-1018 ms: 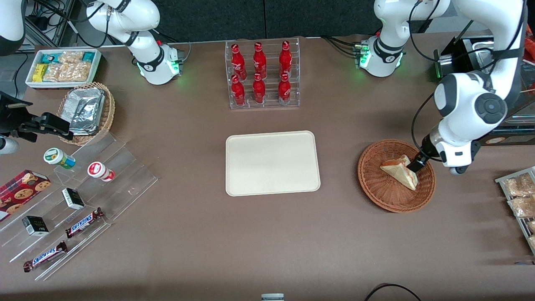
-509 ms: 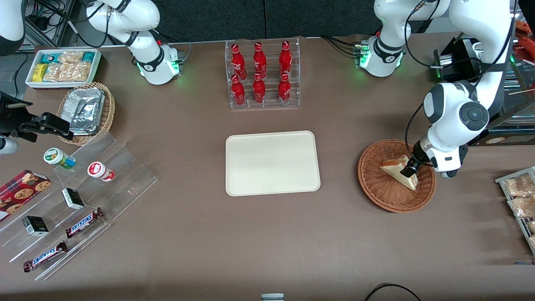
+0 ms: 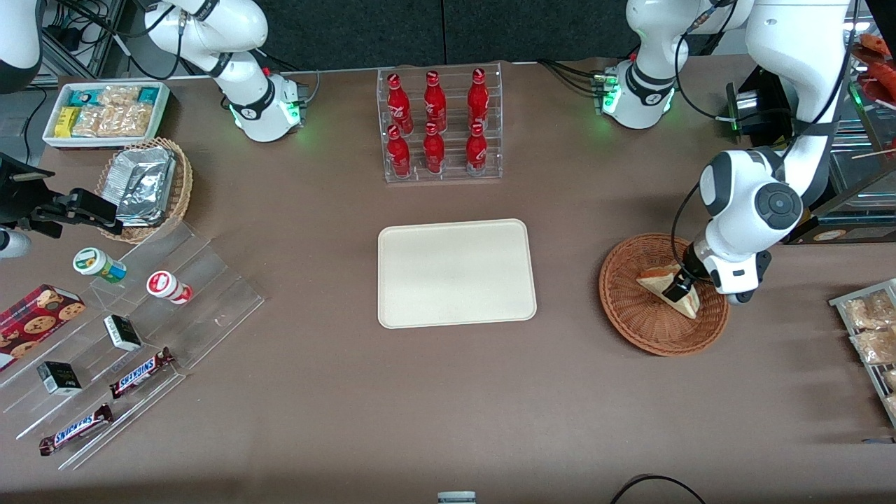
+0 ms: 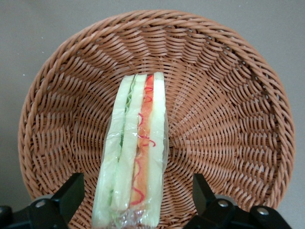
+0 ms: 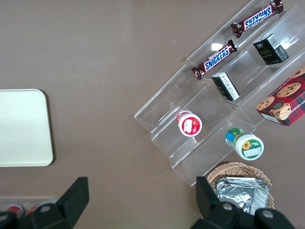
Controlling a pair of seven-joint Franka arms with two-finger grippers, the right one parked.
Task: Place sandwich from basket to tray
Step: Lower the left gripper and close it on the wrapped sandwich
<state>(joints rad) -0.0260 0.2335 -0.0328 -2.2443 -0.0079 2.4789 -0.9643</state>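
Observation:
The sandwich [image 3: 665, 286], a wrapped white-bread wedge with red and green filling, lies in the reddish-brown wicker basket [image 3: 633, 311] toward the working arm's end of the table. In the left wrist view the sandwich [image 4: 136, 152] stands on edge in the basket [image 4: 224, 105]. My left gripper [image 3: 679, 287] is down in the basket, open, with one finger [image 4: 71, 195] on each side of the sandwich and a gap to it on both sides. The cream tray [image 3: 455, 273] lies bare at mid-table.
A clear rack of red bottles [image 3: 437, 126] stands farther from the front camera than the tray. A rack of packed snacks [image 3: 871, 336] lies at the table's edge beside the basket. A tan foil-packet basket [image 3: 147, 187], white snack bin [image 3: 105, 112] and clear snack steps [image 3: 126, 343] lie toward the parked arm's end.
My left gripper has moved down and toward the tray, from the basket's rim side onto the sandwich, which has stayed in place.

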